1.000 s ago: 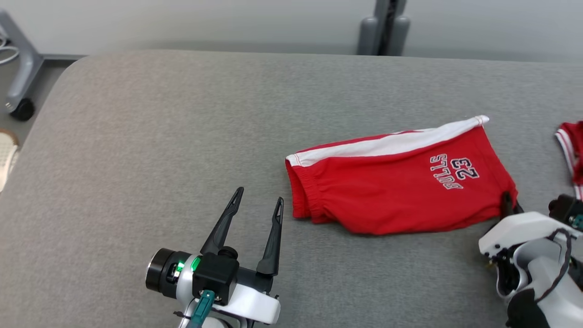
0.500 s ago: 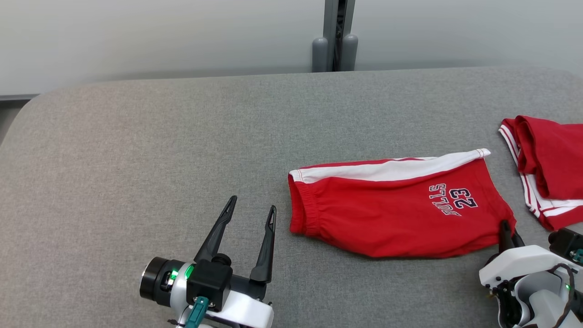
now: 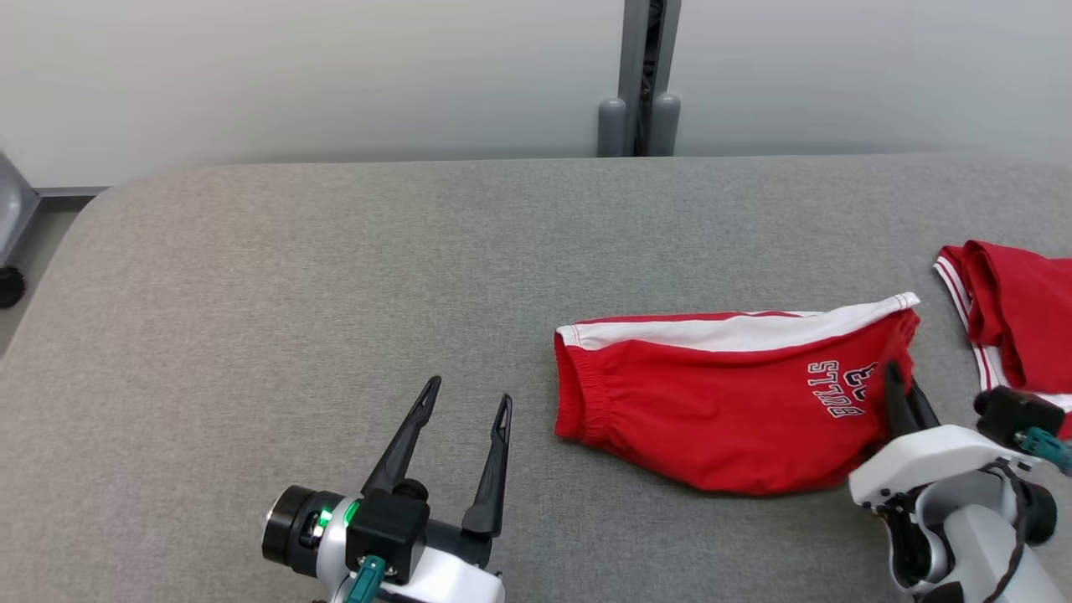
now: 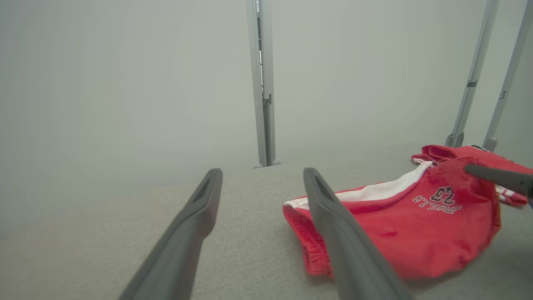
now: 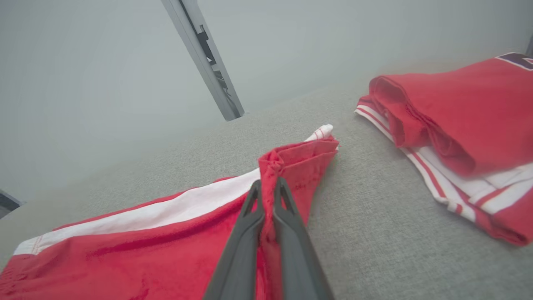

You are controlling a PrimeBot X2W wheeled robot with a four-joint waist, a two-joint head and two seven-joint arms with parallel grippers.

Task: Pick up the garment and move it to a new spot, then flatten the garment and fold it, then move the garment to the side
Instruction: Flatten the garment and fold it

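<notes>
Red shorts [image 3: 712,410] with a white side stripe and "BULLS 23" lettering lie folded on the grey table [image 3: 335,276], right of centre. My right gripper [image 3: 900,389] is shut on their right hem, which is lifted and bunched; in the right wrist view the fingertips [image 5: 268,191] pinch that red fabric [image 5: 166,250]. My left gripper [image 3: 465,402] stands open at the lower left, a short way left of the waistband, holding nothing. In the left wrist view the shorts [image 4: 395,225] lie right of my open left gripper [image 4: 260,177].
A second red garment [image 3: 1017,310] with white stripes lies folded at the table's right edge, also seen as a red pile [image 5: 458,125] in the right wrist view. A grey post [image 3: 641,79] stands behind the table. The table's left half is bare.
The camera has shifted. My right gripper has lifted the shorts' right hem up and inward, covering part of the "23". The left gripper stays open in place.
</notes>
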